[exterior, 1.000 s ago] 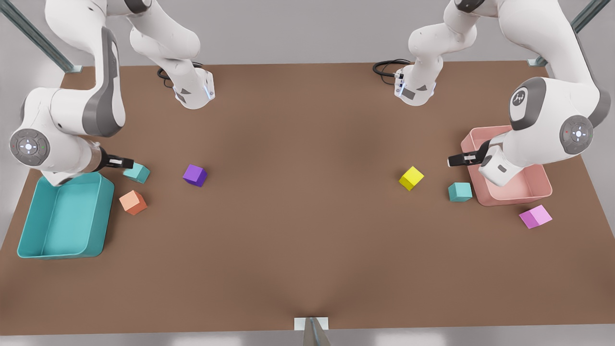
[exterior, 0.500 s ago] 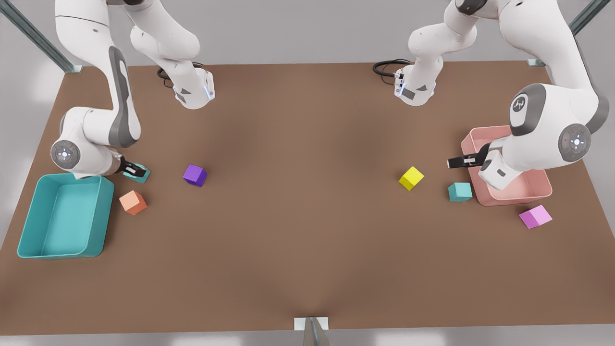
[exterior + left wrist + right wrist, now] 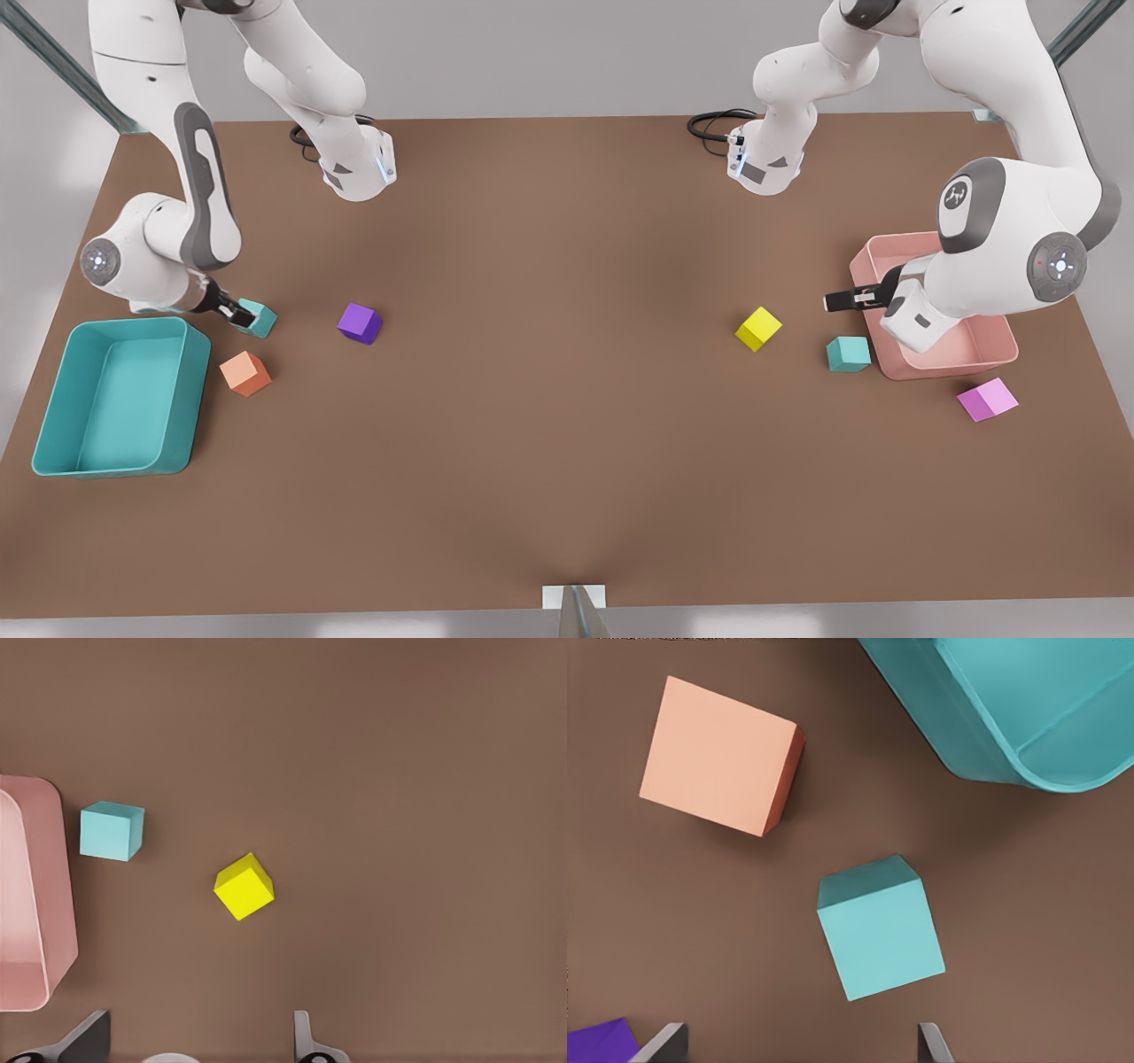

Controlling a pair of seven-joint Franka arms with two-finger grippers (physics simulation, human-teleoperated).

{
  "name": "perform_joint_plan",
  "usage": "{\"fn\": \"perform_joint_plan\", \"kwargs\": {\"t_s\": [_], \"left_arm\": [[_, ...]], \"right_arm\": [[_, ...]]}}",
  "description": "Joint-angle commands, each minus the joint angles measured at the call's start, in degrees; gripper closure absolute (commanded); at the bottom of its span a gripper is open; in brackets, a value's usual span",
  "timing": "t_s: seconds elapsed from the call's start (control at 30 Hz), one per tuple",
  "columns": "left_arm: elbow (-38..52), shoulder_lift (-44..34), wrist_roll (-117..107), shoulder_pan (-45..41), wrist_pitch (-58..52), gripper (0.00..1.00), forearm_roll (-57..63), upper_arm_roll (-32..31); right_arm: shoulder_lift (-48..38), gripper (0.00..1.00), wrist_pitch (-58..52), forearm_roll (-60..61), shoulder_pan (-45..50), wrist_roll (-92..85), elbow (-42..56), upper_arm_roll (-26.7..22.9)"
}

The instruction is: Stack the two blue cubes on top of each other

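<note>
My right gripper (image 3: 239, 312) is down low on the front view's left side, spread wide with nothing pinched, its two fingertips (image 3: 666, 1041) still above and short of the near blue cube (image 3: 880, 930) that sits flat on the desk (image 3: 549, 425); in the front view that cube (image 3: 257, 318) is right at the gripper tip, but I'd say I'm not lined up for the pick yet. The cube sits a bit skewed to the fingers, which might make the close nudge it. From that cube, the orange cube (image 3: 245, 372) is near at about 6 o'clock, the teal bin (image 3: 53, 452) at roughly 8 o'clock, and the purple cube (image 3: 359, 322) off at 3 o'clock. My left gripper (image 3: 837, 301) is waiting over on the front view's right, hanging above the desk by the pink bin (image 3: 864, 266), wide open and empty too, judging by the fingertips (image 3: 306, 1041) in its wrist view. The other blue cube (image 3: 848, 354) is just beside the pink bin's wall, around 6 o'clock from that gripper, with the yellow cube (image 3: 758, 328) near at 8 o'clock and a pink cube (image 3: 987, 399) further out past the bin. So the two blue ones are well apart, which I guess is why each arm covers one side. Plain brown desk, grey walls, metal struts in the corners.
</note>
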Motion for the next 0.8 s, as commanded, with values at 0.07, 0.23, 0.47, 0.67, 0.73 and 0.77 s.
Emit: {"fn": "perform_joint_plan", "kwargs": {"t_s": [0.07, 0.23, 0.47, 0.67, 0.73, 0.77], "left_arm": [[0.0, -0.1, -0.3, 0.0, 0.0, 0.0, 0.0, 0.0], [0.0, 0.0, -0.3, 0.1, -0.1, 0.0, 0.0, 0.0], [-0.1, 0.0, -0.4, -0.1, -0.1, 0.0, 0.0, 0.0], [-0.1, 0.0, -0.6, -0.2, -1.4, 0.0, 0.0, 0.0], [-0.2, 0.1, -0.5, -0.2, -1.5, 0.0, 0.0, 0.0], [-0.1, 0.0, -0.5, -0.1, -1.5, 0.0, 0.0, 0.0]], "right_arm": [[0.0, 0.03, 4.3, 0.4, 0.8, -20.4, -1.4, 0.2], [0.1, 0.03, 3.6, 0.0, 0.4, -24.6, -2.6, -0.1], [1.9, 0.03, 4.7, -0.5, -2.3, -30.3, -2.6, -0.1], [2.6, 0.03, 7.8, -0.5, -3.8, -30.2, -5.6, -0.1], [2.7, 0.03, 9.1, -0.2, -3.9, -30.2, -5.9, -0.1], [2.7, 0.03, 9.2, 0.3, -3.9, -30.2, -5.8, -0.1]]}}
